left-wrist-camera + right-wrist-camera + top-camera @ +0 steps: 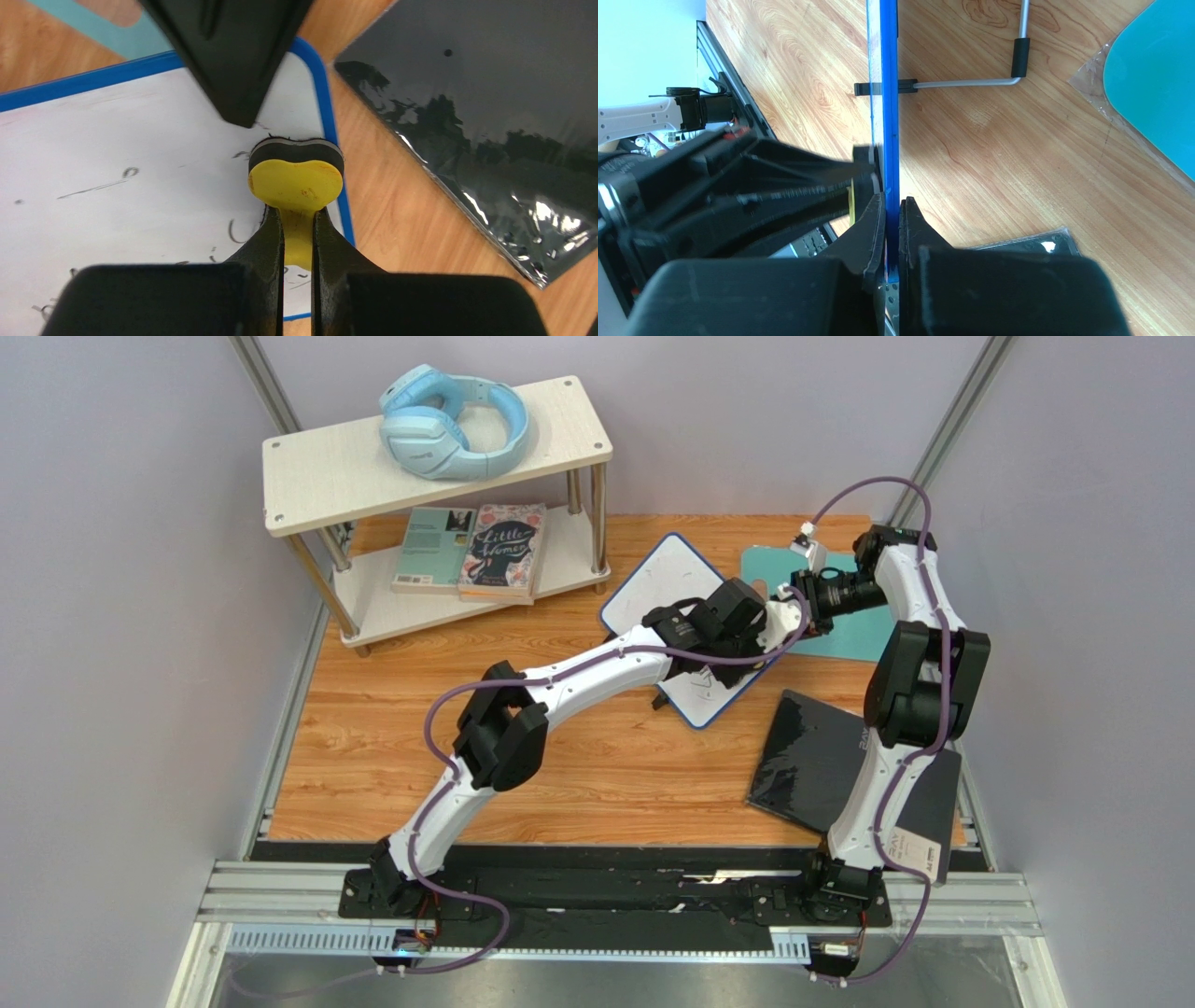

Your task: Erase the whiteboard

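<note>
a small whiteboard point(657, 585) with a thin dark-blue frame stands propped on a wooden table point(421, 756), near the middle and towards the far right, with a teal mat point(863, 637) just to the right of it and a glossy black panel point(828, 756) lying flat in front of it to the right. the left gripper point(298, 225) is clenched on the flat handle of a yellow eraser point(296, 182), whose dark felt pad is pressed against the white face close to the board's right frame edge. faint dark pen marks point(98, 185) show across the face, so the wiping looks unfinished. the right gripper point(892, 210) is closed tight on the blue frame, one finger on each side of it, steadying the board edge-on in its own camera. a thin wire stand foot point(966, 82) juts out behind the board onto the wood. the board looks light, thin and stiff, with a slick writing face, so it would probably slide or tip back on its stand if pushed by the eraser alone. the frame edge seems the sensible place to hold it, as it is firm and keeps fingers off the writing area. the eraser's felt looks soft and should give slightly under pressure, while its yellow handle looks rigid and narrow enough for a pinch.
</note>
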### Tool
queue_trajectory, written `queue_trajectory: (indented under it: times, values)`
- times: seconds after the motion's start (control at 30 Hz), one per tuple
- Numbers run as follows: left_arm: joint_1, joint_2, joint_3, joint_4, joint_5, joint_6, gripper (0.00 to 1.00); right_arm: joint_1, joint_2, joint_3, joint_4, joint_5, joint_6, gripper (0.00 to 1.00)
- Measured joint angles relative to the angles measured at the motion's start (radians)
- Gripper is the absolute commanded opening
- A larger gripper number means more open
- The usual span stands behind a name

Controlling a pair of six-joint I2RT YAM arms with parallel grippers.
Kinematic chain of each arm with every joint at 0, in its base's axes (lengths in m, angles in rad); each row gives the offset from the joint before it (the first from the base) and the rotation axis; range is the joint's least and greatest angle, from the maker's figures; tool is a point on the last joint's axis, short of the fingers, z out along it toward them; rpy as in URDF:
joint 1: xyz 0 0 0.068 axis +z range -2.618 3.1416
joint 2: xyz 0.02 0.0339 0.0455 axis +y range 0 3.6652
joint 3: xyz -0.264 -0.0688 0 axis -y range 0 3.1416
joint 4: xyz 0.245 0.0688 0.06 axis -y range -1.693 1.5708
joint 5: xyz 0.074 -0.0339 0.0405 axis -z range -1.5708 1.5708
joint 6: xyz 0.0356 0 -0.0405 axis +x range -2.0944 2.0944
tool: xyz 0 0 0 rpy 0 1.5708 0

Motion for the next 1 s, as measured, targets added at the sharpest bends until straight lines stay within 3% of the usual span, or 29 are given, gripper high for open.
queue_trajectory:
  times: [0.2,0.67,1.0]
  values:
    - [-0.018,0.002,-0.001,-0.025,0.074,0.012,0.0,0.002,0.012,0.018,-0.006,-0.001,-0.002,0.0]
    - [-0.006,-0.013,-0.048,0.031,-0.045,-0.154,0.0,0.012,0.031,0.039,0.008,-0.019,-0.031,0.0]
    - [0.056,-0.037,-0.108,0.082,-0.04,-0.285,0.0,0.024,0.055,0.075,0.043,-0.042,-0.038,0.0]
